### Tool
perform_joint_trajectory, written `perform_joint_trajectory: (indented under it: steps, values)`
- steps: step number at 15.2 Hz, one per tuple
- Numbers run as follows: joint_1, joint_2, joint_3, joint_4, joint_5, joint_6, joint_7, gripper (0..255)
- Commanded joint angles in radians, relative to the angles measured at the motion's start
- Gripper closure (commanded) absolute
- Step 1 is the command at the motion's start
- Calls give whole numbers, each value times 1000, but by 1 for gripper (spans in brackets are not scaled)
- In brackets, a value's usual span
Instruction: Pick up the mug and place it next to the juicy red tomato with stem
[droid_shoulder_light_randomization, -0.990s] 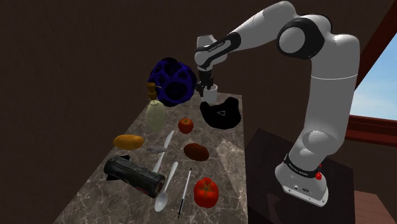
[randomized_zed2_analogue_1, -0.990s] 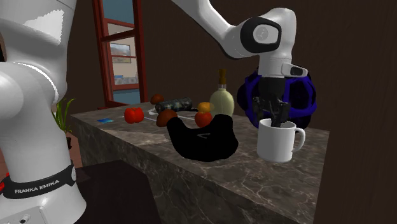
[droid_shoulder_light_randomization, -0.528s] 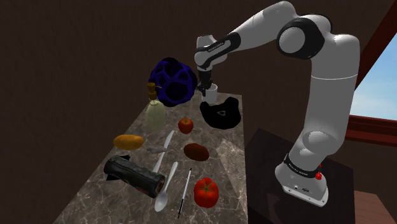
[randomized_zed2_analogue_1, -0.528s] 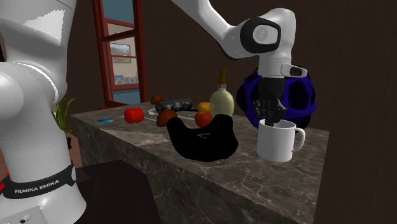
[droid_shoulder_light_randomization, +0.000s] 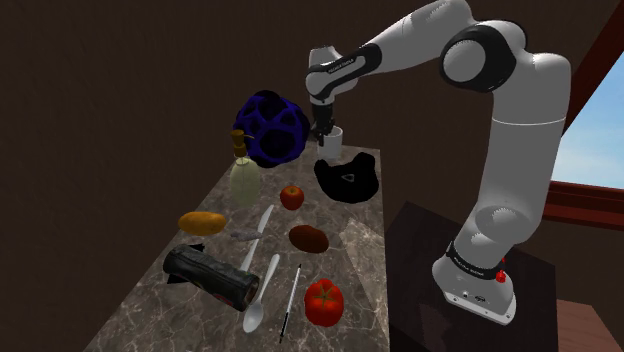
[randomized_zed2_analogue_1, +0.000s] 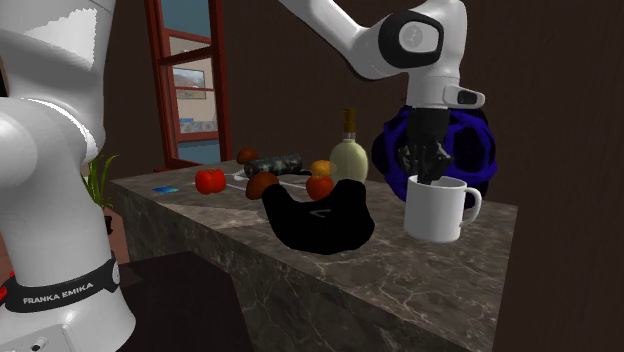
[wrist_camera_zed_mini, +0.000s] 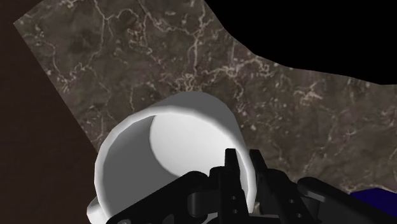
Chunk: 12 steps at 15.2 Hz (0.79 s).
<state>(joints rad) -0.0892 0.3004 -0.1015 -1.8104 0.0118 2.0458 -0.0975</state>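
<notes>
A plain white mug (droid_shoulder_light_randomization: 331, 141) (randomized_zed2_analogue_1: 435, 210) hangs just above the far end of the marble counter (droid_shoulder_light_randomization: 367, 262). My black gripper (droid_shoulder_light_randomization: 324, 127) (randomized_zed2_analogue_1: 431, 176) is shut on the mug's rim, one finger inside and one outside. In the wrist view the mug (wrist_camera_zed_mini: 162, 149) tilts under the gripper (wrist_camera_zed_mini: 245, 170), with its handle on the far side from the fingers. The red tomato with a green stem (droid_shoulder_light_randomization: 323, 301) (randomized_zed2_analogue_1: 209, 180) lies at the counter's opposite end, near the shoulder view's bottom edge.
A black lumpy object (droid_shoulder_light_randomization: 346, 177) (randomized_zed2_analogue_1: 318, 216) sits right beside the mug. A blue perforated ball (droid_shoulder_light_randomization: 270, 127), a soap bottle (droid_shoulder_light_randomization: 243, 175), a red apple (droid_shoulder_light_randomization: 292, 196), two potatoes, a dark cylinder (droid_shoulder_light_randomization: 212, 277), cutlery and a pen fill the counter between.
The fingers closed on the mug's rim, and the arm has raised the mug a little off the counter.
</notes>
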Motion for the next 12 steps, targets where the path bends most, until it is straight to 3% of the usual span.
perform_joint_trajectory:
  steps: [1,12]
  values:
    - [0,-11,0,14,-1,-23,0,255]
    - [1,-54,-2,105,-6,-157,1,255]
